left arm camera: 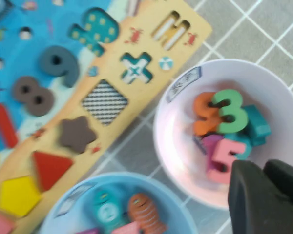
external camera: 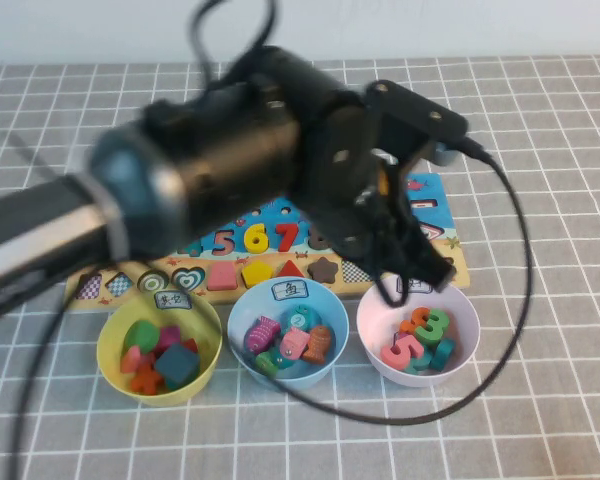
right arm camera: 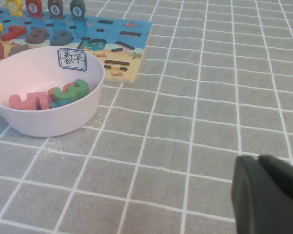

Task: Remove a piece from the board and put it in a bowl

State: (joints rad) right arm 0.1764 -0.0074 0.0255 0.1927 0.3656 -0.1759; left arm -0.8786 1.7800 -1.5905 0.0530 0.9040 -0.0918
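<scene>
Piece, the pink 5, lies in the bowl among other numerals, directly under the left claw. Left claw hangs just above the bowl's rim, fingers nearly together, holding nothing. Board lies just beyond. Right claw sits well apart over bare worktop, fingers closed, empty. Judgement: drop done; left arm nearest, next move is lifting clear.

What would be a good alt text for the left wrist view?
The left end effector, shut and empty, hovers over the pink-lilac bowl, where the coral 5 lies among other numerals. The blue puzzle board and a light blue bowl lie beside it.
</scene>
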